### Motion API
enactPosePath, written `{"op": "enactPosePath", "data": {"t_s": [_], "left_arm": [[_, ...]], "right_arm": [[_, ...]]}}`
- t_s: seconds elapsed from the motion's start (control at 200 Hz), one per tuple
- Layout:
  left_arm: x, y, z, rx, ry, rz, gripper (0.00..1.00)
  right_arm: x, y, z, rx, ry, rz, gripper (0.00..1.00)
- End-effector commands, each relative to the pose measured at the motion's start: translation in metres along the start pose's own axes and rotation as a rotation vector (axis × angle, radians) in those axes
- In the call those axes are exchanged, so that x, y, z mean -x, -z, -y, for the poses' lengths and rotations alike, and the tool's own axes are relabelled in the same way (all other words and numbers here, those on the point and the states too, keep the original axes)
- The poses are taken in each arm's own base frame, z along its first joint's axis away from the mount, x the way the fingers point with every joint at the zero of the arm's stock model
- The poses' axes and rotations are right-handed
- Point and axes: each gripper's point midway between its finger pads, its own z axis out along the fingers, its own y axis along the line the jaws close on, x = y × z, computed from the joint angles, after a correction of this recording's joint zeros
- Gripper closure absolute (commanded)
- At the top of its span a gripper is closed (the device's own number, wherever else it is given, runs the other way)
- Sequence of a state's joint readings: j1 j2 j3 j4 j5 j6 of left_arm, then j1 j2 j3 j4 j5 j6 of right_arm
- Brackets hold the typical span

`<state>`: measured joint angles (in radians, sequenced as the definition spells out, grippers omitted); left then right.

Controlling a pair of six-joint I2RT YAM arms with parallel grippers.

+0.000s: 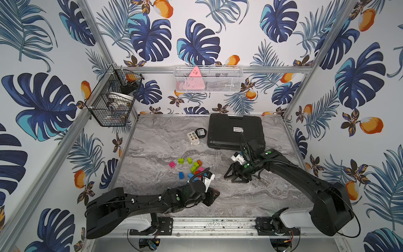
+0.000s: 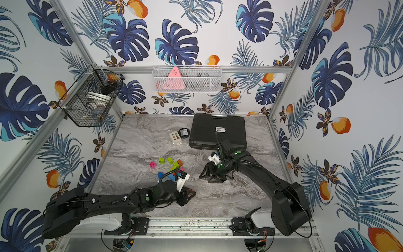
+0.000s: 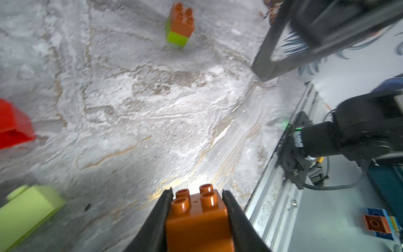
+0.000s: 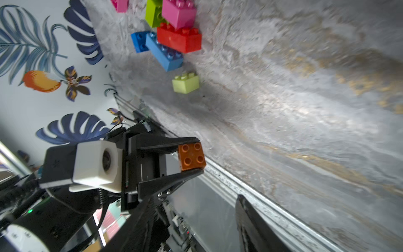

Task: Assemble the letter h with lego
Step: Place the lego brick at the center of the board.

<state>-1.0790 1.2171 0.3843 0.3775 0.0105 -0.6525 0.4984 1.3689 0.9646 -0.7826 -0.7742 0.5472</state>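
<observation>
Left claw clamps the flat sides of 1 orange brick, studs outward, likely keeping its mating faces clear for the 1 orange-on-lime stack ahead. Right claw hangs open and empty beyond that stack. Beside the left claw lie 1 red brick, 2 blue, 2 pink and 2 lime.

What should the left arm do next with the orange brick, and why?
Probably carry the orange brick toward the orange-on-lime stack and line it up above: the left gripper is shut on the brick, and the stack's top studs are bare.
</observation>
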Motion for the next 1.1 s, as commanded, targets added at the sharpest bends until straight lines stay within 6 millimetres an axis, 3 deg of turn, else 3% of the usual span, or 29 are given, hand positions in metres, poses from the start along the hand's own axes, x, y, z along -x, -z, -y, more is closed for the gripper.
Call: {"op": "enactPosePath", "data": {"t_s": [0.0,0.24,0.39,0.675,0.77,0.881,0.986,1.096], "left_arm": [[0.03,0.012,0.045,-0.224,-0.074,0.146,0.62],[0.031,0.017,0.054,-0.288,-0.098,0.164,0.64],[0.029,0.016,0.059,-0.312,-0.111,0.155,0.63],[0.025,0.016,0.063,-0.343,-0.114,0.143,0.61],[0.028,0.017,0.059,-0.318,-0.113,0.152,0.53],[0.029,0.019,0.051,-0.28,-0.104,0.166,0.26],[0.031,0.022,0.032,-0.178,-0.074,0.181,0.02],[0.034,0.032,0.01,-0.068,-0.042,0.218,0.01]], "right_arm": [[-0.014,-0.001,-0.018,0.125,-0.056,-0.08,0.38],[-0.045,-0.023,-0.007,0.143,-0.094,-0.198,0.37],[-0.055,-0.037,-0.016,0.164,-0.08,-0.231,0.38],[-0.054,-0.04,-0.013,0.132,-0.08,-0.236,0.61],[-0.053,-0.038,-0.015,0.135,-0.075,-0.228,0.64],[-0.041,-0.034,-0.011,0.069,-0.049,-0.168,0.66],[-0.009,-0.028,0.004,-0.055,-0.036,-0.024,0.67],[0.031,-0.024,0.016,-0.123,-0.051,0.113,0.67]]}}
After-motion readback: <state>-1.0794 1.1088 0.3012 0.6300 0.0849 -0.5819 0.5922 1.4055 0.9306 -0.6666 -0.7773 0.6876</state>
